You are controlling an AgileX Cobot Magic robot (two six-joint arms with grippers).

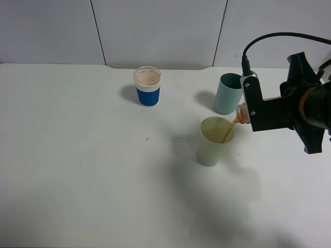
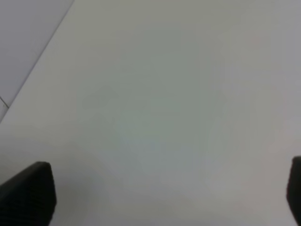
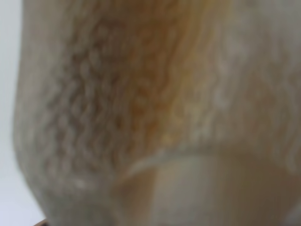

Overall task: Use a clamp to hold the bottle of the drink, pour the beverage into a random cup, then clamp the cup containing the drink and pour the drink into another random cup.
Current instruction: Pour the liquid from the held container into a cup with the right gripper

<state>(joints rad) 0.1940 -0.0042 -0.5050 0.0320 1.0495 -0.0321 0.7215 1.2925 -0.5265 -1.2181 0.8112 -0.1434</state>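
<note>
In the exterior high view my right gripper [image 1: 257,109] is shut on the drink bottle [image 1: 243,113], which is tipped with its mouth to the left. A brown stream [image 1: 230,129] runs from the mouth into the pale green cup [image 1: 215,141]. A teal cup [image 1: 228,93] stands just behind it. A blue-sleeved paper cup [image 1: 147,86] stands at the back centre. The right wrist view is filled by the blurred bottle [image 3: 155,108] with brown liquid inside. The left wrist view shows only bare table [image 2: 155,108] and two dark fingertips [image 2: 28,193] set wide apart. The left gripper is out of the exterior view.
The white table [image 1: 83,165] meets a grey panelled wall at the back. A black cable [image 1: 279,37] arcs over the right arm. A tiny dark speck [image 1: 147,138] lies on the table left of the green cup.
</note>
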